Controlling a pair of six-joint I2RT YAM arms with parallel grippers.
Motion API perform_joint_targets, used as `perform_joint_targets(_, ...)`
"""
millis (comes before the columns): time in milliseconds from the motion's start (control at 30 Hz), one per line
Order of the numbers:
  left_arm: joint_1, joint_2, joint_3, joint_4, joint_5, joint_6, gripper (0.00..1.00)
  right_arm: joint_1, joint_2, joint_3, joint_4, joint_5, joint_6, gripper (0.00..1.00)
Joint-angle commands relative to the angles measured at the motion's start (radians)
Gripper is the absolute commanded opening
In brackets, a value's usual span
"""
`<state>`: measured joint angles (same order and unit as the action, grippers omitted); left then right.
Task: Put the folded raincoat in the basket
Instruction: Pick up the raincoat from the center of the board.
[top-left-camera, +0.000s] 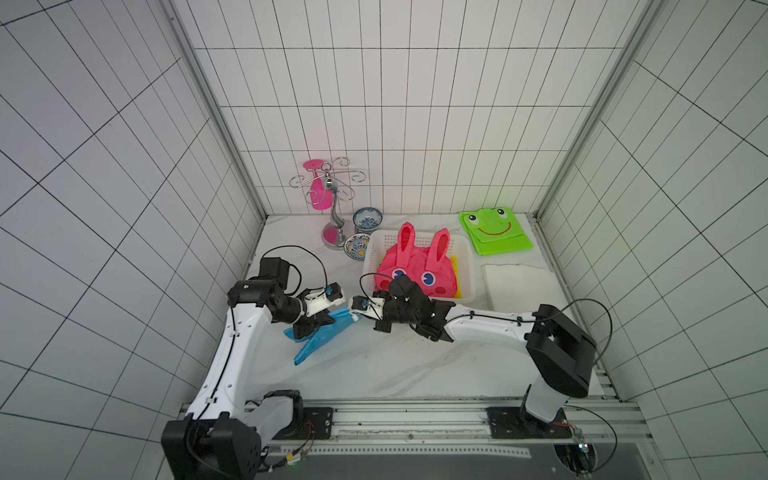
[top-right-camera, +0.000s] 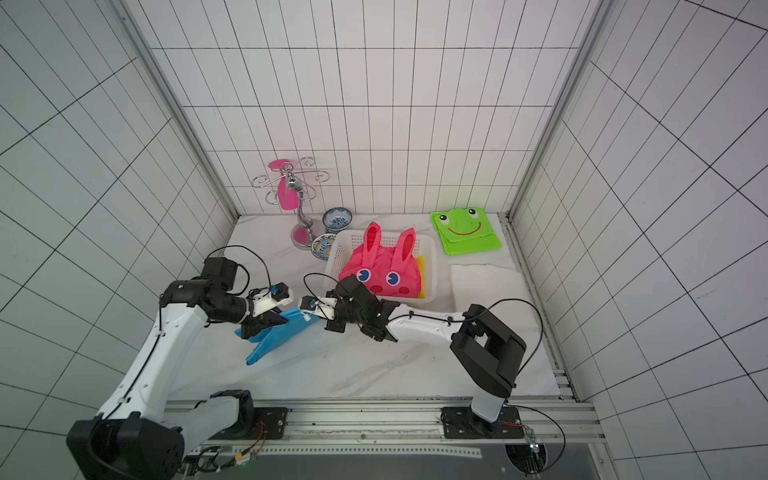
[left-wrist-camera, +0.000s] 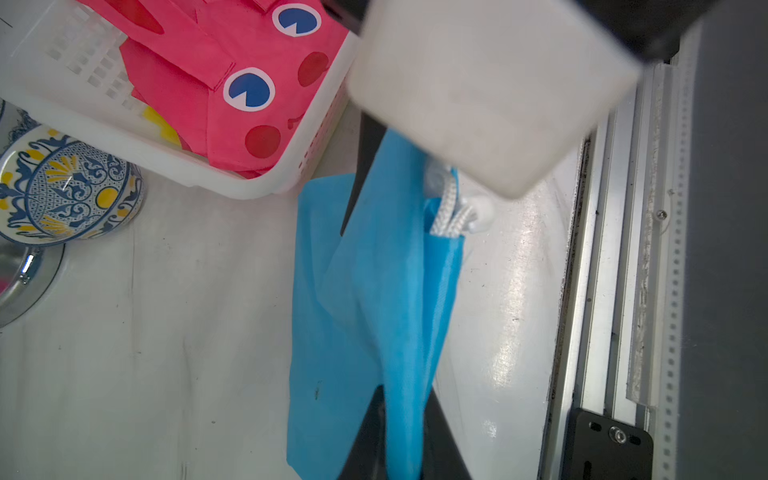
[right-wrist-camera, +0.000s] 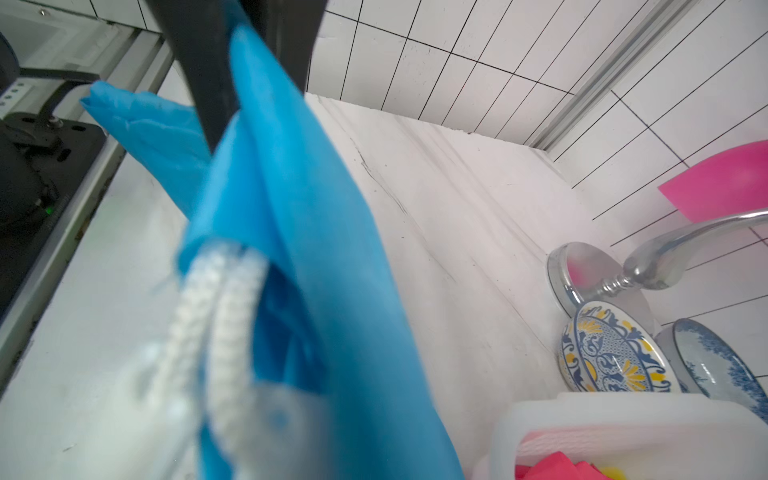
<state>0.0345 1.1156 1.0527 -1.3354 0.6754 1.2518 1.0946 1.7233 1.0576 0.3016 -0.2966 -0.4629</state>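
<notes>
a: see the blue raincoat (top-left-camera: 318, 338)? hanging in the middle of both top views, just down and left of the basket (top-left-camera: 469, 269). low tip seems to rest on the table (top-left-camera: 395, 365).

b: yep. not in the basket yet.

a: look at the right gripper (right-wrist-camera: 253, 99). pinched tight on the top edge, close to the white cord (right-wrist-camera: 224, 299).

b: and the left gripper (left-wrist-camera: 405, 399)?

a: blue cloth between its fingers. can't tell if squeezing or loose.

b: so how to do this bit well?

a: lift high first, so the dangly tip clears the rim. then carry up and right in the frame, over the pink bunny raincoat (top-left-camera: 415, 270). lower softly, then let go. better to hold both ends, or else might flop open and hang over the edge.

b: mind the bowls?

a: yes. right beside the basket, on its left in the frame. go round them.

b: now count!

a: one basket. two bowls: a blue one (top-left-camera: 368, 218) and a yellow-and-blue one (top-left-camera: 357, 246). one shiny rack (top-left-camera: 334, 216) with one pink glass (top-left-camera: 320, 195). one blue raincoat, one pink, one green frog raincoat (top-left-camera: 494, 230) at the upper right, plus a peek of yellow cloth (top-left-camera: 454, 266) under the pink. one white folded thing (top-left-camera: 519, 286), can't tell what. two arms.
</notes>
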Motion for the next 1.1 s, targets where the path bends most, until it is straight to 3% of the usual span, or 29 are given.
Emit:
perform_joint_targets(0,0.008,-0.002,0.012,-0.033,0.002,0.024,0.38,-0.04,-0.034,0.044,0.035,-0.066,0.146,0.0)
perform_joint_targets(200,0.016,-0.011,0.019,-0.093,-0.033,0.051,0.55,-0.112,-0.053,0.038,0.013,-0.114,0.408,0.0)
perform_joint_targets(433,0.017,-0.01,0.034,-0.096,-0.121,0.041,0.58,-0.15,-0.062,0.021,0.048,-0.124,0.6,0.0)
perform_joint_targets(600,0.017,-0.015,0.061,-0.078,-0.13,0.022,0.58,-0.16,-0.064,0.052,0.01,-0.175,0.644,0.0)
perform_joint_targets(633,0.016,-0.017,0.068,-0.073,-0.122,0.021,0.61,-0.162,-0.064,0.061,-0.012,-0.175,0.646,0.0)
perform_joint_targets(667,0.016,-0.019,0.076,-0.071,-0.111,0.02,0.9,-0.163,-0.064,0.071,-0.032,-0.174,0.646,0.0)
perform_joint_targets(700,0.015,-0.02,0.082,-0.068,-0.094,0.021,0.97,-0.164,-0.064,0.077,-0.047,-0.169,0.649,0.0)
perform_joint_targets(900,-0.009,-0.025,0.058,0.019,0.086,0.061,0.97,-0.166,-0.03,0.153,-0.18,-0.151,0.749,0.0)
perform_joint_targets(1067,-0.035,-0.012,-0.016,0.193,0.033,-0.04,0.97,-0.168,0.005,0.234,-0.29,-0.142,0.88,0.0)
